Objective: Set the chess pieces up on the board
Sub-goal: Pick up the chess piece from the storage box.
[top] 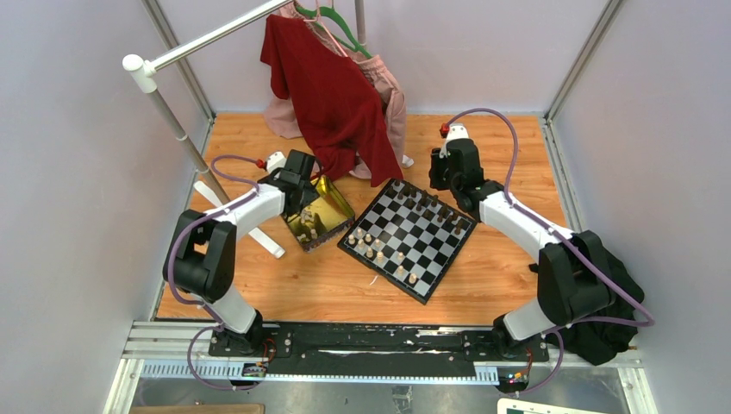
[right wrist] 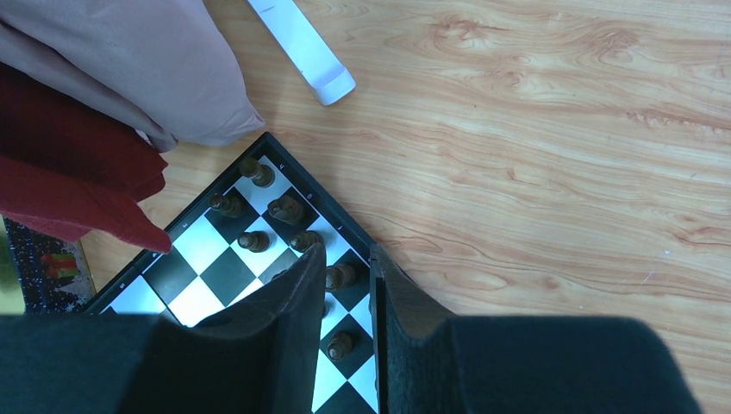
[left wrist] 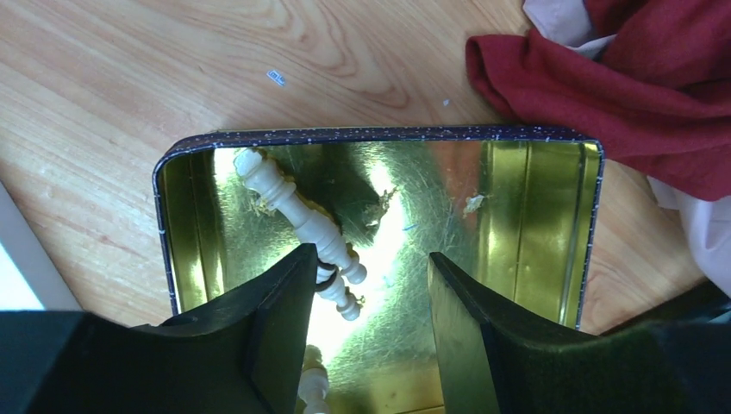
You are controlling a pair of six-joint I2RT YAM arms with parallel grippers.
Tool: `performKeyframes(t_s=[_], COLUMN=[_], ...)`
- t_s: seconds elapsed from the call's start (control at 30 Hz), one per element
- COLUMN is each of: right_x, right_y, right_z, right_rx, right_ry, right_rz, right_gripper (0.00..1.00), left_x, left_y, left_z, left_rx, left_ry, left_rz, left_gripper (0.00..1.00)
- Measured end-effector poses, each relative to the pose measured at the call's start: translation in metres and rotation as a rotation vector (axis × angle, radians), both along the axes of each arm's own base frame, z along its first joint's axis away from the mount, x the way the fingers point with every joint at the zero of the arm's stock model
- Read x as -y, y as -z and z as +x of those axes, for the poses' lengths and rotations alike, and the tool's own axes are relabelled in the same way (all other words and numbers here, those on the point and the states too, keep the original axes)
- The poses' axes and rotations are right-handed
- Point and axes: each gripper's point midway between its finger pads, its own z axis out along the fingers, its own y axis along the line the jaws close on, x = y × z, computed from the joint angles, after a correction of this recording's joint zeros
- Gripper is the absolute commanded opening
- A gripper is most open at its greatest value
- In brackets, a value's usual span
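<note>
The checkered board point(top: 415, 244) lies mid-table, with cream chess pieces point(top: 369, 243) along its near-left side and dark ones point(top: 434, 210) along its far-right side. My left gripper point(top: 303, 191) hangs open inside the gold tin point(top: 328, 213). In the left wrist view its jaws point(left wrist: 371, 254) stand wide apart over the tin floor point(left wrist: 517, 216), and a cream piece point(left wrist: 297, 209) lies flat beside the left fingertip, with another point(left wrist: 315, 379) below. My right gripper point(right wrist: 346, 250) hovers over the board's far corner point(right wrist: 224, 278), narrowly open. A dark piece point(right wrist: 340, 276) stands on the board under the gap, ungripped.
A red garment point(top: 332, 95) over a pink one point(top: 392, 95) hangs from a white rack point(top: 198, 39), draping down to the tin and the board's far corner. The rack's white foot point(top: 259, 228) lies left of the tin. A black bundle point(top: 614, 319) sits by the right arm's base.
</note>
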Motion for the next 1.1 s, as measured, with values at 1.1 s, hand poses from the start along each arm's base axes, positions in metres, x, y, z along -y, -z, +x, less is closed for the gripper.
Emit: performKeyframes(t_s=[1.1], right_x=[0.000], right_y=[0.013], right_z=[0.010], right_rx=[-0.017], right_ry=[-0.004], right_rz=[-0.001], right_gripper=[0.30], left_x=[-0.005], left_y=[0.028], left_z=[-0.014], left_rx=[-0.111], left_ry=[-0.098], left_rz=[-0.004], left_gripper=[0.48])
